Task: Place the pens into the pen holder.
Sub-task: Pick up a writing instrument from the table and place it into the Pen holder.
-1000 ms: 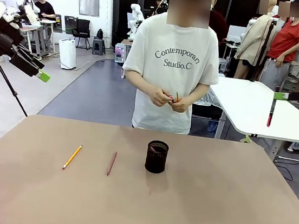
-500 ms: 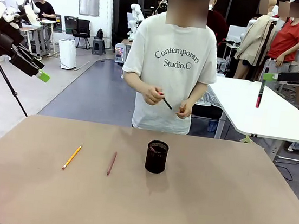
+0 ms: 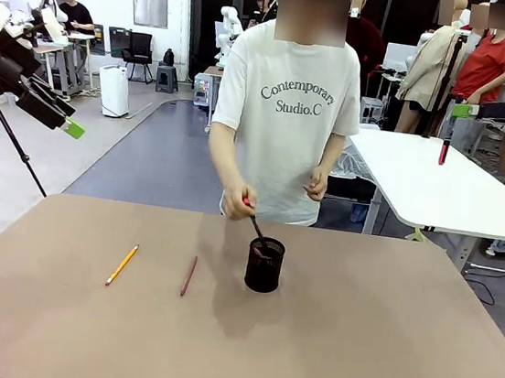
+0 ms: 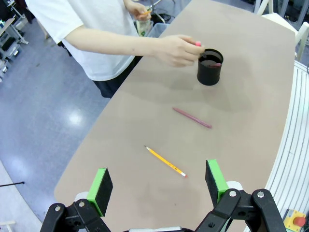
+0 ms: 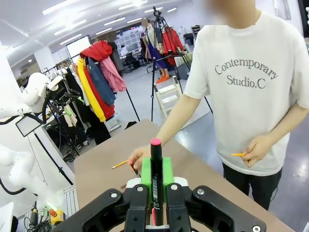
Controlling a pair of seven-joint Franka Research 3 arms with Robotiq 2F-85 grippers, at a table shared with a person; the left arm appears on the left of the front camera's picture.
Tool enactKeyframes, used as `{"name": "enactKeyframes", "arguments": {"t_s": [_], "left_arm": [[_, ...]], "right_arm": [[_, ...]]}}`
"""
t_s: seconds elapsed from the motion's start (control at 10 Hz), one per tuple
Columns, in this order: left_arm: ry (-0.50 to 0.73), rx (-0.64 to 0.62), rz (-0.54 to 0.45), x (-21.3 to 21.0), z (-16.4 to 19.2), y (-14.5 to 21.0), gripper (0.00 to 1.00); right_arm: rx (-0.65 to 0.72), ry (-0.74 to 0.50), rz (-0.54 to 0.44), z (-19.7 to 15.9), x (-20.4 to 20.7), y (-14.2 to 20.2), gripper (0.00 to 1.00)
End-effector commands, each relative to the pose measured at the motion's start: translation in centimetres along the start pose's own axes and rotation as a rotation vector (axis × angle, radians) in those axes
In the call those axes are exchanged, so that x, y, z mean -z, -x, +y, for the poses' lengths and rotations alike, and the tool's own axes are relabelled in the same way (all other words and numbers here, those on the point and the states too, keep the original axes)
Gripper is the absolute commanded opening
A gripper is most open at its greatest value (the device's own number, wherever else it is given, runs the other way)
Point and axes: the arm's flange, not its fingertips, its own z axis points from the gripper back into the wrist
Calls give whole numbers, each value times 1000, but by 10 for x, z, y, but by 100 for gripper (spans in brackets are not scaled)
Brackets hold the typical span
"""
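The black mesh pen holder (image 3: 264, 264) stands mid-table. A person's hand (image 3: 235, 207) lowers a dark pen (image 3: 254, 221) into it. On the table to its left lie a reddish-brown pen (image 3: 188, 275) and an orange pencil (image 3: 121, 265). My left gripper (image 3: 63, 120) hangs open high at the left, well off the table. Its wrist view looks down past the gripper (image 4: 159, 181) at the pencil (image 4: 165, 162), the brown pen (image 4: 192, 117) and the holder (image 4: 210, 67). My right gripper (image 3: 456, 110), high at the right, is shut on a pink-capped dark pen (image 5: 155, 169).
The person stands at the far edge, with another orange pencil (image 5: 239, 154) in the other hand. A white table (image 3: 437, 189) stands behind at the right. Bare tabletop surrounds the holder.
The person's hand came down from chest height to the holder with a pen. My right gripper rose and shifted left with its pen. The left arm stayed still.
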Motion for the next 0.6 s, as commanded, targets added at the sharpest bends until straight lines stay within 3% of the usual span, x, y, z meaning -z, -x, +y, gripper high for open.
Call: {"name": "enactKeyframes", "arguments": {"t_s": [0.0,0.5], "left_arm": [[6,2,-19,-1,1,0,100],[6,2,-19,-1,1,0,100]], "right_arm": [[31,-22,-24,-2,0,-7,0],[4,-3,0,-1,-1,0,0]]}}
